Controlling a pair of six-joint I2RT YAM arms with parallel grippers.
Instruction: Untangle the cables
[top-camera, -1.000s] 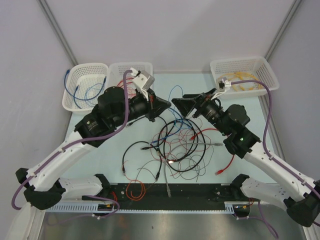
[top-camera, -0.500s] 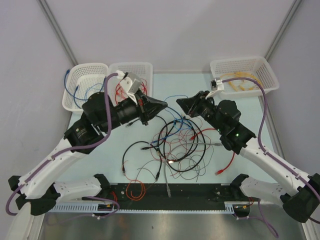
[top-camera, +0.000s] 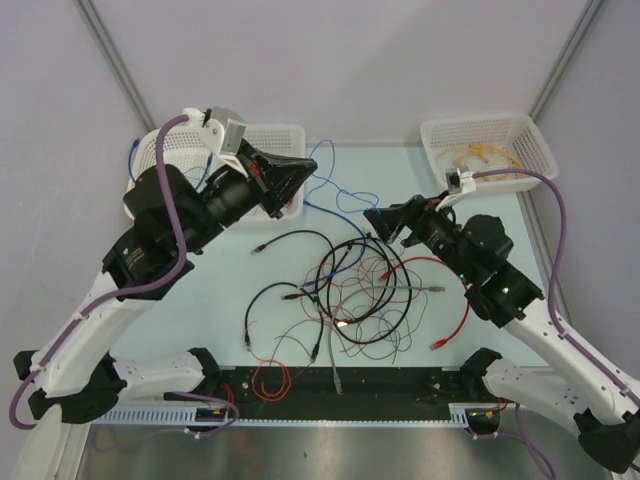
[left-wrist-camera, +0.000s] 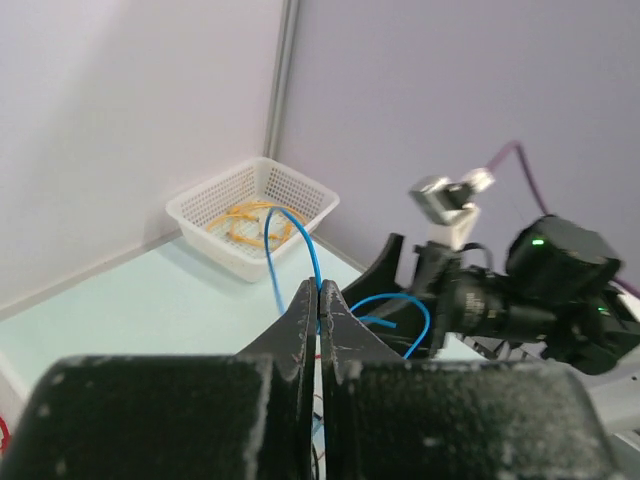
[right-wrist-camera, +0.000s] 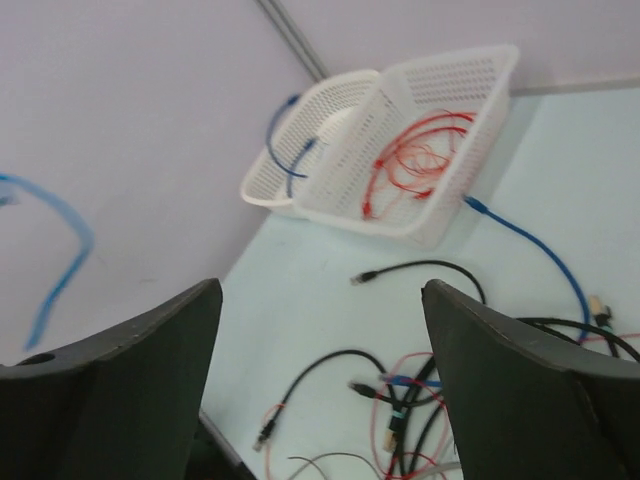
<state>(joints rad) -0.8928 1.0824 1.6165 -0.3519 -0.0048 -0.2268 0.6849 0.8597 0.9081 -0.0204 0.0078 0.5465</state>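
The left pincer (top-camera: 310, 163) is raised off the table (top-camera: 200, 280), its two fingers (left-wrist-camera: 303, 325) pressed flat together on a blue cable (left-wrist-camera: 270, 265). From that clamp the strand arcs upward and droops toward the right pincer (top-camera: 373, 214). Where its far end goes I cannot follow, since it slips in among the other wires. The main tangle of cables (top-camera: 350, 290) lies on the table below and nearer than both pincers, black loops over thin reddish ones, with a red lead (top-camera: 460, 318) trailing out below the right pincer. The left arm covers most of the basket of blue wire (top-camera: 165, 150) and the middle of the basket of red wire (right-wrist-camera: 430, 150) beside it. From above, the right pincer looks like one dark wedge. Its own camera shows the fingers (right-wrist-camera: 120, 380) spread wide with nothing in them, and part of the tangle lies on the table beyond them. A blurred blue streak (right-wrist-camera: 60, 260) crosses the left of that view, too smeared to trace. The basket of yellow wire (left-wrist-camera: 250, 215) sits beyond the left pincer's tips.
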